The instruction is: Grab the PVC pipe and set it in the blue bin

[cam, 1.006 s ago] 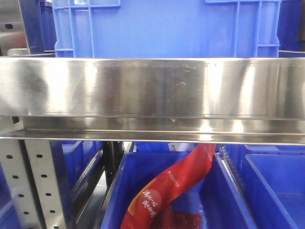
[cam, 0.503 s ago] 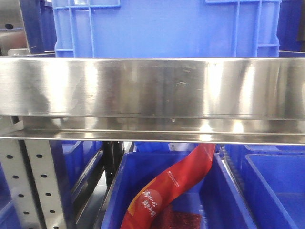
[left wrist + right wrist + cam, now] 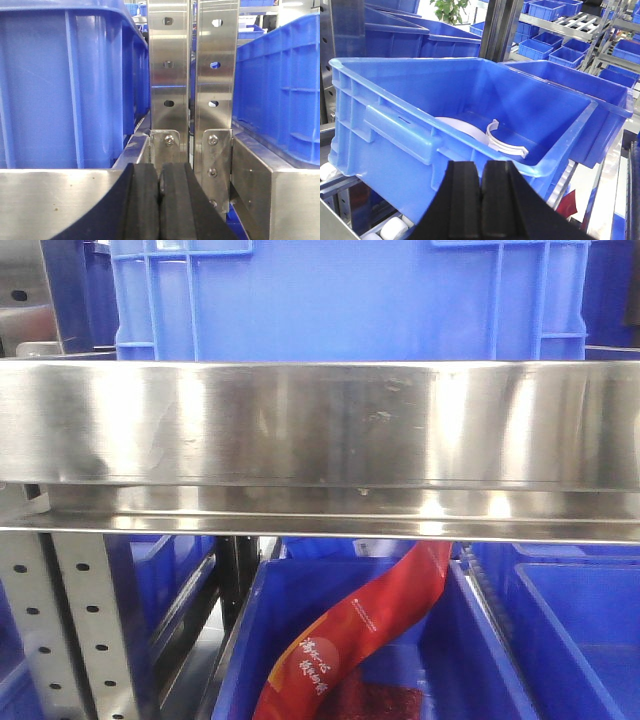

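A light, stiff, slippery white curved PVC pipe clip [image 3: 504,141] is seen inside the blue plastic bin [image 3: 395,125], at twelve o'clock from the empty, closed right hand [image 3: 481,200], best pinched across its thin band.

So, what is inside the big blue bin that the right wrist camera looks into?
Inside the blue bin lies a white curved clip-like piece and, beside it, part of a larger white round object. The near wall hides the rest of that object and of the floor.
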You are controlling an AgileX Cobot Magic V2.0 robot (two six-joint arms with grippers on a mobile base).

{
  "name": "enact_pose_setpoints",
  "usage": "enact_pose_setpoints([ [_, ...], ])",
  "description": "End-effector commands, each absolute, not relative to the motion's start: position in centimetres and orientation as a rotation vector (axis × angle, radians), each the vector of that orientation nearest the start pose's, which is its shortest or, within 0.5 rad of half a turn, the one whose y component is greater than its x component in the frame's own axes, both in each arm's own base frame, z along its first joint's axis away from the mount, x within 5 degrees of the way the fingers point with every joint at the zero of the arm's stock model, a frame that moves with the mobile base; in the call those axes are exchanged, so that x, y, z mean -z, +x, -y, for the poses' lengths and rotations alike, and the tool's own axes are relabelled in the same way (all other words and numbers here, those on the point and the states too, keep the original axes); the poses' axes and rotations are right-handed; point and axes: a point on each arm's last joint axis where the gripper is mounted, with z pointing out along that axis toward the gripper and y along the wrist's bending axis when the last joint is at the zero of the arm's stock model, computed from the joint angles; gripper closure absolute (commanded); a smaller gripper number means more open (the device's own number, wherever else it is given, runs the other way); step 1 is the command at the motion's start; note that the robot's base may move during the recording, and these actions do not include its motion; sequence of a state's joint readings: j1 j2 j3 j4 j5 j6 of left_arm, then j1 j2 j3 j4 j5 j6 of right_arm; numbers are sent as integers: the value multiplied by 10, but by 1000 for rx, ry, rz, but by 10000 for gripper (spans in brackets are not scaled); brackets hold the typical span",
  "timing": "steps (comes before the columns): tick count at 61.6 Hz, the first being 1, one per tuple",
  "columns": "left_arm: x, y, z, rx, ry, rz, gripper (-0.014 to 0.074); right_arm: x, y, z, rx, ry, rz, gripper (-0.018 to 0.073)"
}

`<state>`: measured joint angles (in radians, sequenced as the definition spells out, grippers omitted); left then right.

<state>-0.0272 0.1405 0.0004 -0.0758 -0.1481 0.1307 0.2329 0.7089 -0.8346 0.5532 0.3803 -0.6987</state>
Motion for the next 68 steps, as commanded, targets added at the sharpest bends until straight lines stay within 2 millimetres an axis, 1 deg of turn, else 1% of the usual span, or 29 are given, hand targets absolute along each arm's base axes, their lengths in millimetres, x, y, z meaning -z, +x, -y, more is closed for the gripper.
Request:
enact_pose_setpoints([
  [1,-217,68,1,-35,52,-1482,707,-402,131,-48,-195,-476,-1602,722],
  [68,-217,68,1,-34,52,-1481,707,-402,131,-48,-195,-476,-1602,722],
])
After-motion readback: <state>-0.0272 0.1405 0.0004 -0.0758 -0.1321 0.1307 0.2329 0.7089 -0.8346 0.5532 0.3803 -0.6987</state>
